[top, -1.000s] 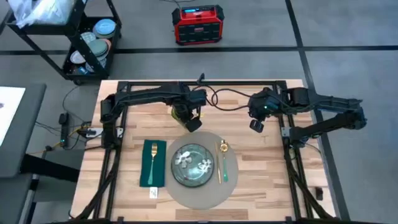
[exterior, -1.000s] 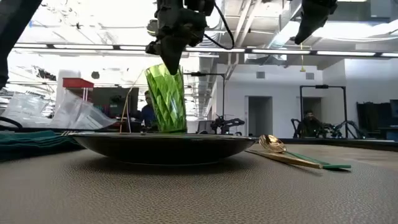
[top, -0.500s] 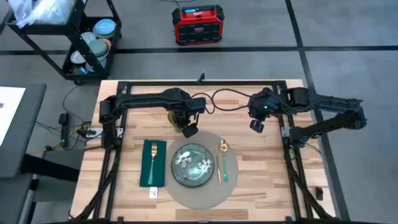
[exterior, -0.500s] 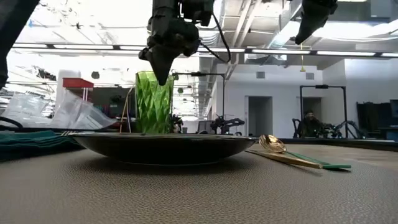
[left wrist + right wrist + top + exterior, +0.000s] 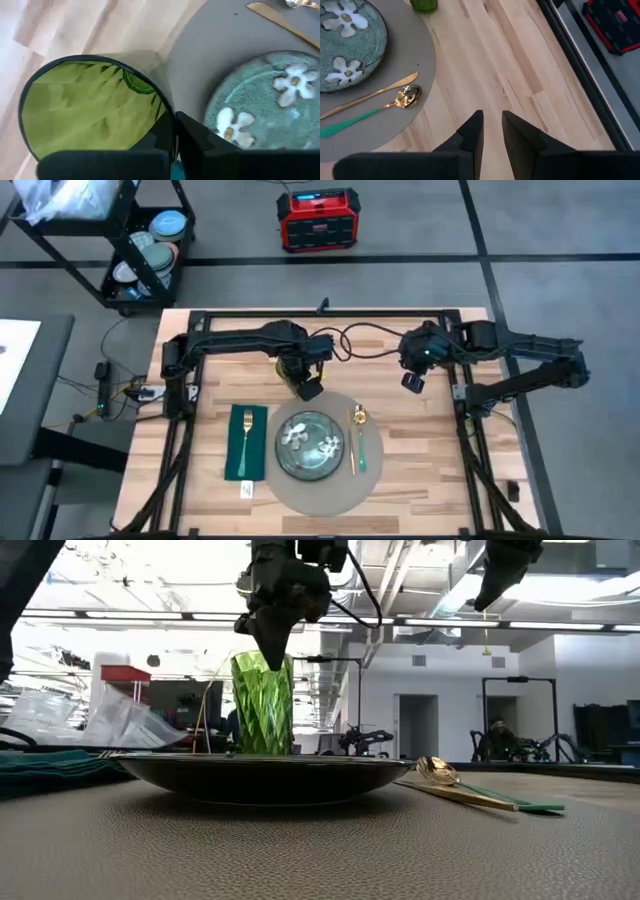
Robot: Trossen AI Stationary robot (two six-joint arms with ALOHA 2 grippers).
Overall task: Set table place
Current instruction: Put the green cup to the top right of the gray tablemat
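A ribbed green glass stands upright directly under the left gripper, its rim at the fingertips. Just beyond the gripper, toward the near table edge, lies a dark floral plate. To the gripper's left lies a gold fork on a green napkin. A gold spoon lies between this gripper and the right gripper. A red box and a black cart sit well behind both.

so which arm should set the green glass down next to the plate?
Left. The left gripper is already at the green glass, one finger inside its rim, just beyond the placemat. The right gripper hangs over bare table, away from it and holding nothing.
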